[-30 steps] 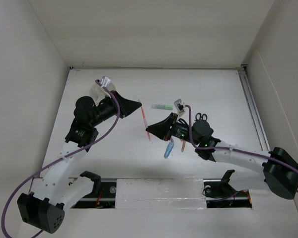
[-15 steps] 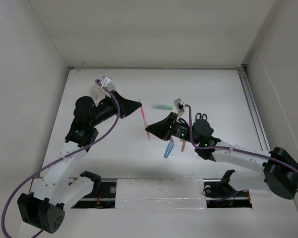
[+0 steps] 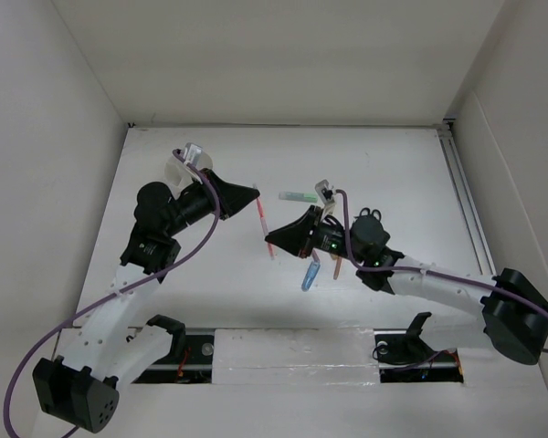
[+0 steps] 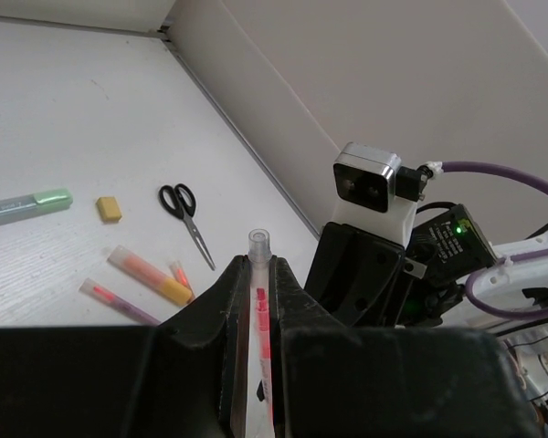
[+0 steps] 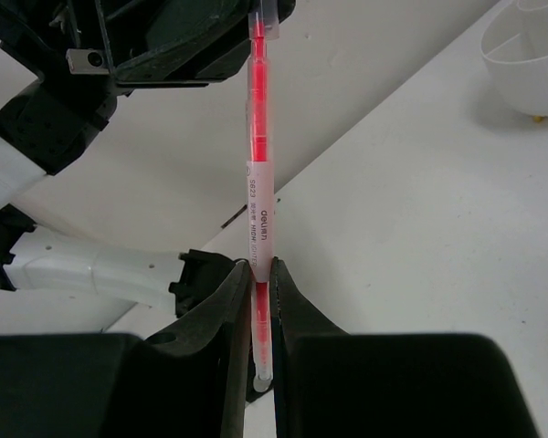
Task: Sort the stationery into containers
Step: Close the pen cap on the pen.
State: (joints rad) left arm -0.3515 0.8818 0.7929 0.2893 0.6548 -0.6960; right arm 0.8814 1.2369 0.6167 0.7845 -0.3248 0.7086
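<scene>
Top external: thin red translucent plastic pen held off the table, left gripper and right gripper each pinching one end.

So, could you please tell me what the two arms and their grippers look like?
The left arm and right arm have white links with black joints, and a purple cable runs along each. The left gripper and right gripper are black wedges with two flat fingers. Each wrist carries a small silver-faced camera; a green light glows on the right wrist.
</scene>
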